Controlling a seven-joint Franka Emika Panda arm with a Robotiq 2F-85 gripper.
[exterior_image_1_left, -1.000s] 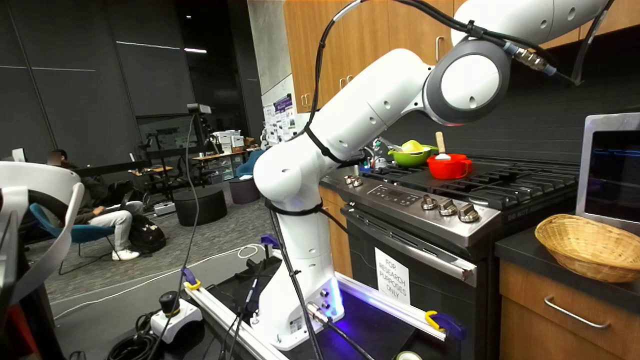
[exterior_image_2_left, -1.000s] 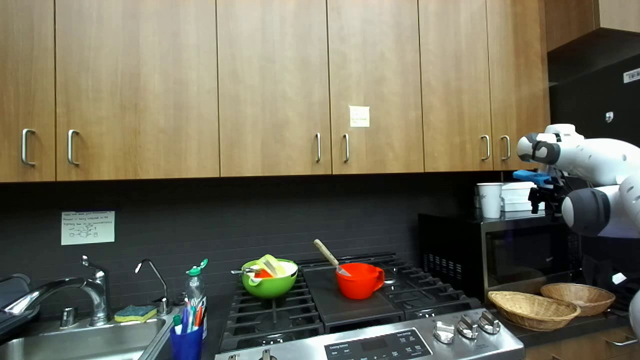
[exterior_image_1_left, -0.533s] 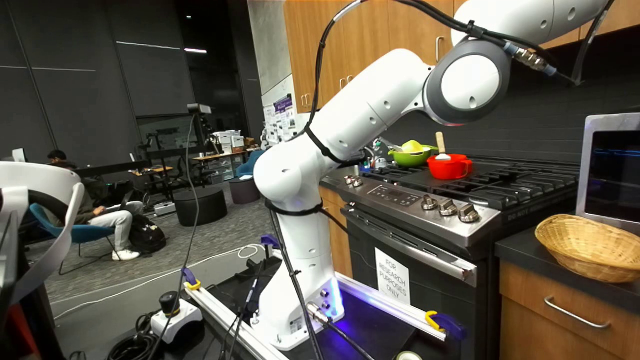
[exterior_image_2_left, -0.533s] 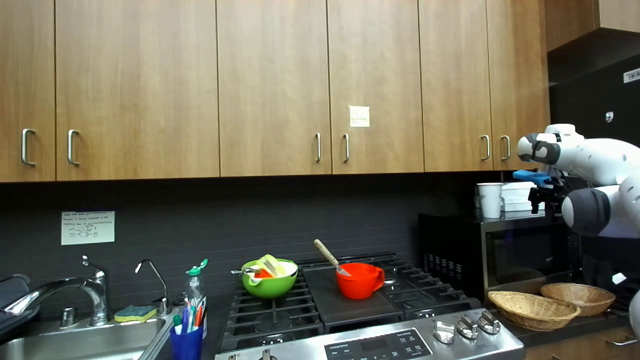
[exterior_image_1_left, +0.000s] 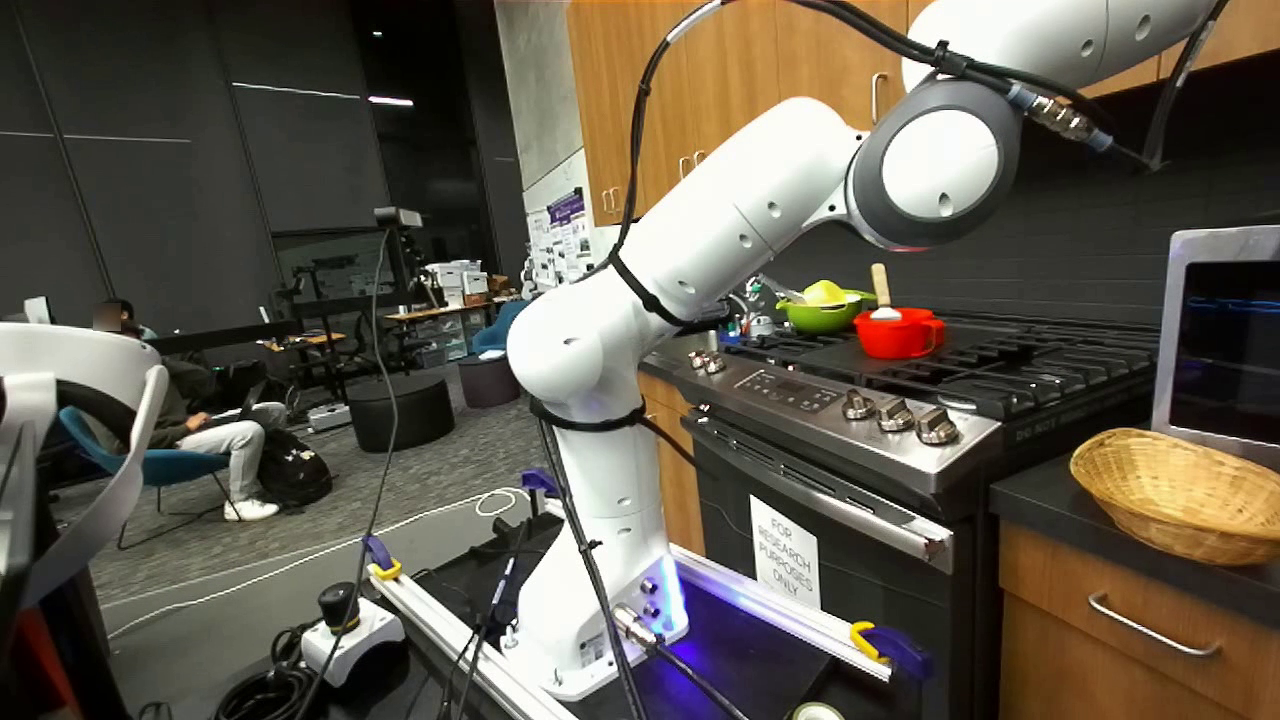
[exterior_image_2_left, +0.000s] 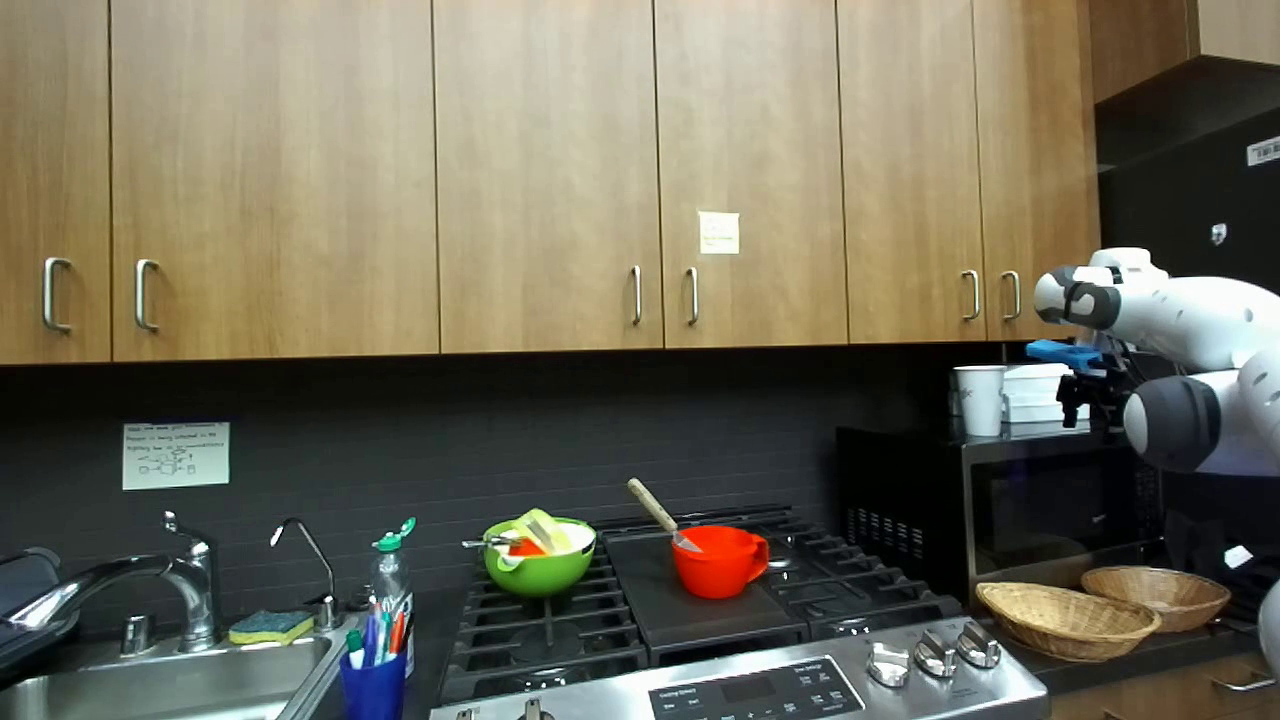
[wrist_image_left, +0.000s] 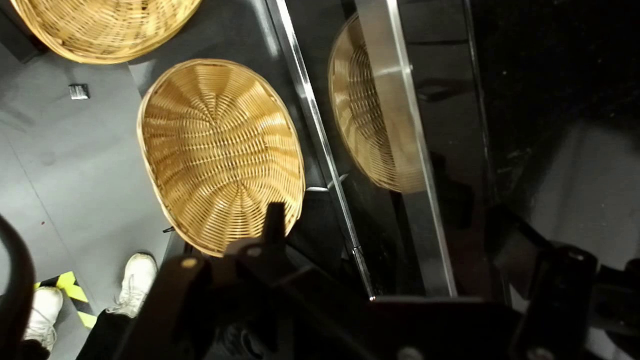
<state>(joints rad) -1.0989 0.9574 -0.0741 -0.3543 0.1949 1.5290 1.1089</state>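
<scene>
Wrist view: looks down into the honey-brown oval wicker basket (wrist_image_left: 220, 155), nearly whole, overlapped at the lower-right rim by the black two-finger gripper (wrist_image_left: 384, 212). Catches too, from here alone, a mirrored copy in the dark glass of the steel-trimmed microwave (wrist_image_left: 445, 125), plus pale lace-up shoes (wrist_image_left: 139, 281) on the grey floor (wrist_image_left: 90, 150). In an exterior view, takes in the white arm base (exterior_image_1_left: 568, 610) and just the straw-yellow wicker basket (exterior_image_1_left: 1180, 490) on the black desk (exterior_image_1_left: 1040, 503), cut by the frame edge. In an exterior view with the tall white cup (exterior_image_2_left: 980, 402), sits partly hidden behind the straw-yellow wicker basket, on the desk before the microwave, well below the gripper.

Looks finely woven and slightly glossy, with ribs fanning from two centres to a thick rolled rim. Faces mouth upward. Runs lengthwise, steeply, from upper left to lower right in the wrist view, roughly parallel to the microwave's front edge. Gripper: spread wide, with a broad gap between the fingers.
</scene>
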